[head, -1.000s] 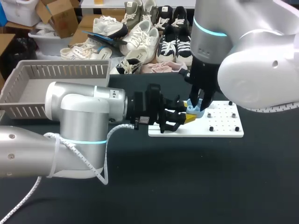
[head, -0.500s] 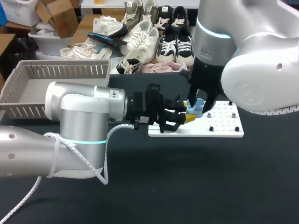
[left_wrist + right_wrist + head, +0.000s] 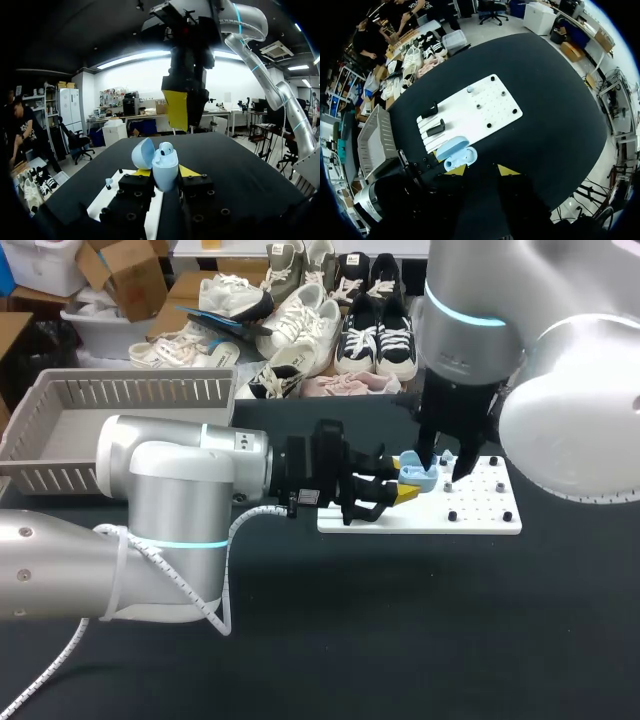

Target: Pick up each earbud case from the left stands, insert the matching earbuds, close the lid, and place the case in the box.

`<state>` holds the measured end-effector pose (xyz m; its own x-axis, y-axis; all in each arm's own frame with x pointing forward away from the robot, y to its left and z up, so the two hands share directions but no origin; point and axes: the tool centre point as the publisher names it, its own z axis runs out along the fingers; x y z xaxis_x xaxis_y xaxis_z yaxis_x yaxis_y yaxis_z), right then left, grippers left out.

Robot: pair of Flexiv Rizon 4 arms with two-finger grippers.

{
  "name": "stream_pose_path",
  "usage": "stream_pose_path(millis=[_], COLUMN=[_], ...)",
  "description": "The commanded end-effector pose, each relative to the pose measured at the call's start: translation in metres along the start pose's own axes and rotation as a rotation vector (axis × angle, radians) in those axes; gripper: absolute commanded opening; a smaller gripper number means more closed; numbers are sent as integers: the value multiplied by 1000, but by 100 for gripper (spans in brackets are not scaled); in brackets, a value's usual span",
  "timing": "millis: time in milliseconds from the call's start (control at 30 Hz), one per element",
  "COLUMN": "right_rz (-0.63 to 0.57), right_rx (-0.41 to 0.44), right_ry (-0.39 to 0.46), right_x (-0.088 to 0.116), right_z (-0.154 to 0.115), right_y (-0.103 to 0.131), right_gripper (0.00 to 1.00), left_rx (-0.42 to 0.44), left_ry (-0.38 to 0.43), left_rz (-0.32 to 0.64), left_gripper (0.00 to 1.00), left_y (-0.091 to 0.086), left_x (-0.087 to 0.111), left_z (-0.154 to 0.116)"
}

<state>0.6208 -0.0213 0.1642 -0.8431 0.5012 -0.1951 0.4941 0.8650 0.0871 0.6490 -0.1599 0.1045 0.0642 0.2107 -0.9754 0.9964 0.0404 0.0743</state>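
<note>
- Earbud case [image 3: 165,167], a smooth pale-blue oval shell, stands upright between the yellow tips of the left gripper [image 3: 165,172]. The fingers are clamped on it from both sides, and it is held above one end of the white board.
- Its rounded lid [image 3: 142,152] is hinged back, and one glossy earbud [image 3: 166,147] shows in the top of the body.
- Right gripper [image 3: 481,170] hangs just above the case, its two fingers apart with nothing between them.
- Flat white board [image 3: 470,112], dotted with small dark pegs, lies on the matte black table [image 3: 400,620]. Two black stands [image 3: 430,110] sit at the end nearest the case.
- A second small pale-blue earbud [image 3: 470,89] rests near the board's edge, a short way from the case.
- Grey plastic basket [image 3: 100,420] with slatted walls sits on the table beside the left arm, well apart from the case.
</note>
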Motion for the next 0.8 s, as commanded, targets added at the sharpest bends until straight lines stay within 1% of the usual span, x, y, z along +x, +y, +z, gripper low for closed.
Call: stream_pose_path(millis=[33,167,267,333,400,533,633,733,800], right_rz=[-15,-8,-10,-19,-26,-46,-84,-119,-148], right_rx=[-28,-35,-70,-85,-110,-117,-140,-168,-172], right_ry=[-55,-72,-77,-79,-60,-52,-55,-62,-74], right_x=[0,-10,-19,-26,-35,-52,-64,-77,-85], right_z=[0,5,11,17,27,44,54,60,63], right_y=[-25,-40,-46,-46,-47,-45,-42,-40,-36], right_gripper=[36,36,37,37,38,37,38,37,37], left_rx=[-8,-8,-8,-8,-8,-8,-8,-8,-8], left_ry=[-2,-2,-2,-2,-2,-2,-2,-2,-2], left_rz=[1,1,1,1,1,1,1,1,1], left_gripper=[0,0,0,0,0,0,0,0,0], left_y=[-1,-1,-1,-1,-1,-1,-1,-1,-1], left_x=[1,1,1,1,1,1,1,1,1], left_z=[1,1,1,1,1,1,1,1,1])
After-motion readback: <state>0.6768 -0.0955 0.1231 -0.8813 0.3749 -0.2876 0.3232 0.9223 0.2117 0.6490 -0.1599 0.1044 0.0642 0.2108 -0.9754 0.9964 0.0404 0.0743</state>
